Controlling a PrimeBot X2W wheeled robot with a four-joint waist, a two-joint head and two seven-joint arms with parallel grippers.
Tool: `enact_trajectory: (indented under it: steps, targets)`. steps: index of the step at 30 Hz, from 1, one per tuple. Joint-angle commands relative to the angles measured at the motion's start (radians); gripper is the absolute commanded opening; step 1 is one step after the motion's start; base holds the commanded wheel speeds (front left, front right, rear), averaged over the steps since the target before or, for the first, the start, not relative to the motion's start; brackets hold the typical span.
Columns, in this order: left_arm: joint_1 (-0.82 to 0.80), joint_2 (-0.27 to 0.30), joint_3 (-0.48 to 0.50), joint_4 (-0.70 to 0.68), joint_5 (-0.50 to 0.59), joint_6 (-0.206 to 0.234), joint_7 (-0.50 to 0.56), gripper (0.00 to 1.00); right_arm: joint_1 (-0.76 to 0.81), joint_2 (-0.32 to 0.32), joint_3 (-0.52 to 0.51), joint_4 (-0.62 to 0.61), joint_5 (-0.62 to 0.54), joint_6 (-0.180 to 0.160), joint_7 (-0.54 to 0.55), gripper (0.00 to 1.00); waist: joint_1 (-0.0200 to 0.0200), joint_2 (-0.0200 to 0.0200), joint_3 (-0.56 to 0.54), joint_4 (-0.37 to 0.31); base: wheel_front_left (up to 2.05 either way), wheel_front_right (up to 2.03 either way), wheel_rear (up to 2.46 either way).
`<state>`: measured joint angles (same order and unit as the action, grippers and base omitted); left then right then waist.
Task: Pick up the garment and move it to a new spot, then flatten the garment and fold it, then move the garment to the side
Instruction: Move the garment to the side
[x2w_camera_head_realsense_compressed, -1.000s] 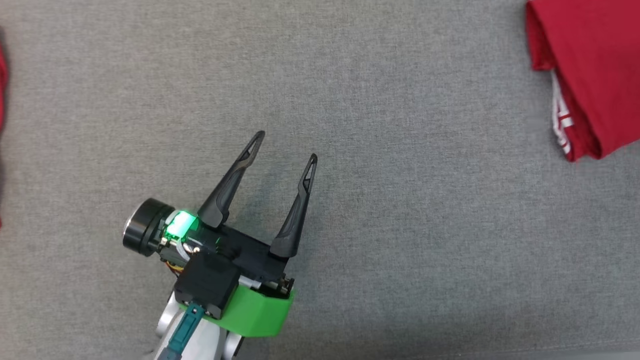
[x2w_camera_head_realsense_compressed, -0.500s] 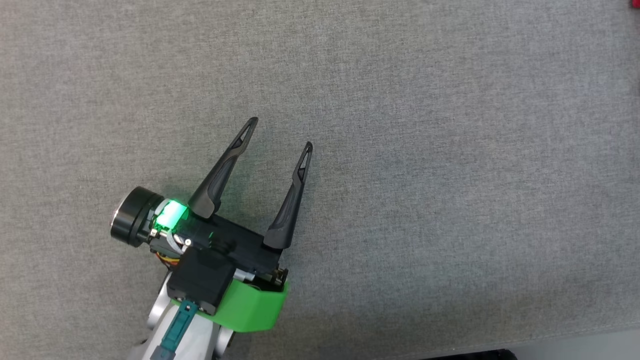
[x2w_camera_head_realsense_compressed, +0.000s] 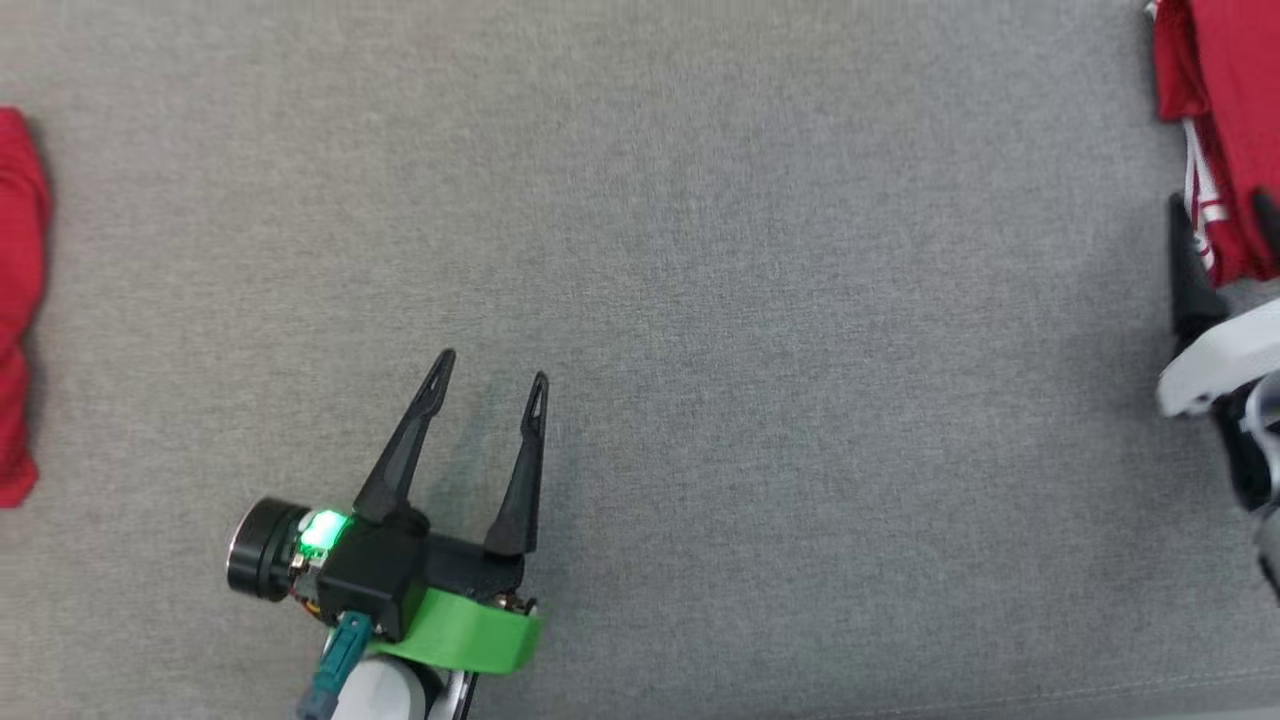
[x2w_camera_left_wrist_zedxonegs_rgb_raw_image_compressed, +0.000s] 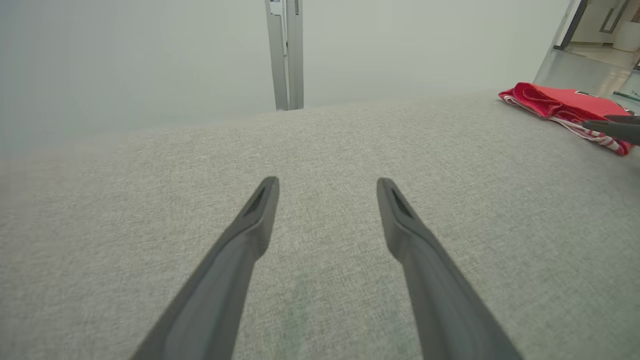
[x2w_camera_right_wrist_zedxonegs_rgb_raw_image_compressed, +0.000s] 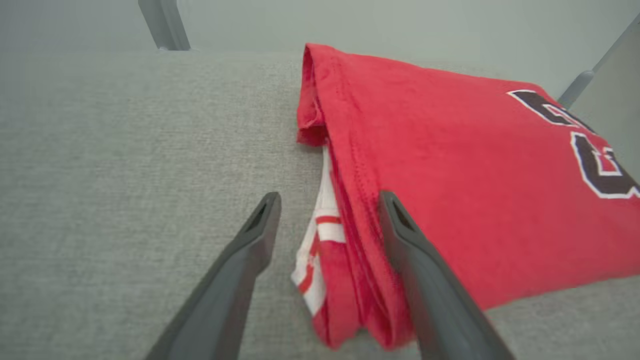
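Opened just now, my right tool (x2w_camera_right_wrist_zedxonegs_rgb_raw_image_compressed: 328, 197) stands wide, straddling the near edge of the folded garment (x2w_camera_right_wrist_zedxonegs_rgb_raw_image_compressed: 450, 200) at the right side of the desk (x2w_camera_head_realsense_compressed: 700, 300), apparently leaving it set aside there. My left tool (x2w_camera_head_realsense_compressed: 492, 367) hovers wide and empty, well apart.

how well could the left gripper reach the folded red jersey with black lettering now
Probably not: left gripper hovers far across the grey fabric surface from the jersey, whose edge the right gripper straddles.
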<state>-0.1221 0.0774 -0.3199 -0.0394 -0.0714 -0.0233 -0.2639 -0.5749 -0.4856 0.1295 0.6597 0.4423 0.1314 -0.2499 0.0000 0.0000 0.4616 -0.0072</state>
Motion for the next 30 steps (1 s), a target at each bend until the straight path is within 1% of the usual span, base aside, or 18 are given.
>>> enact_trajectory:
  steps: [1, 3, 6, 9, 14, 16, 20, 30]
  targets:
    - [0.034, -0.005, 0.017, 0.015, -0.024, 0.005, 0.000, 1.00, 0.043, 0.023, 0.019, -0.010, -0.009, -0.001, -0.011, 1.00, 0.0000, 0.0000, -0.215, 0.084, 0.00, 0.00, 0.00]
    - [0.067, -0.008, 0.038, 0.041, -0.029, 0.006, 0.000, 1.00, 0.086, 0.066, 0.042, -0.027, -0.020, -0.001, -0.015, 1.00, 0.0000, 0.0000, -0.265, 0.088, 0.00, 0.00, 0.00]
    - [0.109, -0.014, 0.065, 0.073, -0.048, 0.005, 0.000, 1.00, 0.158, 0.126, 0.036, -0.090, -0.042, -0.001, -0.015, 1.00, 0.0000, 0.0000, -0.327, 0.095, 0.00, 0.00, 0.00]
    - [0.150, -0.018, 0.094, 0.100, -0.072, 0.002, 0.000, 1.00, 0.243, 0.192, 0.028, -0.175, -0.067, -0.001, -0.015, 1.00, 0.0000, 0.0000, -0.384, 0.099, 0.00, 0.00, 0.00]
    - [0.199, -0.023, 0.135, 0.103, -0.083, -0.001, 0.000, 1.00, 0.376, 0.270, 0.013, -0.337, -0.099, -0.001, -0.015, 1.00, 0.0000, 0.0000, -0.440, 0.096, 0.00, 0.00, 0.00]
    - [0.212, -0.024, 0.142, 0.098, -0.082, -0.006, 0.000, 1.00, 0.420, 0.285, 0.013, -0.393, -0.107, -0.001, -0.015, 1.00, 0.0000, 0.0000, -0.454, 0.095, 0.00, 0.00, 0.00]
    - [0.236, -0.026, 0.147, 0.081, -0.074, -0.014, 0.000, 1.00, 0.503, 0.309, -0.001, -0.465, -0.129, -0.001, -0.015, 1.00, 0.0000, 0.0000, -0.476, 0.094, 0.00, 0.00, 0.00]
    - [0.285, -0.026, 0.132, 0.069, -0.084, 0.005, 0.000, 1.00, 0.649, 0.346, -0.032, -0.548, -0.175, -0.001, -0.015, 1.00, 0.0000, 0.0000, -0.523, 0.085, 0.00, 0.00, 0.00]
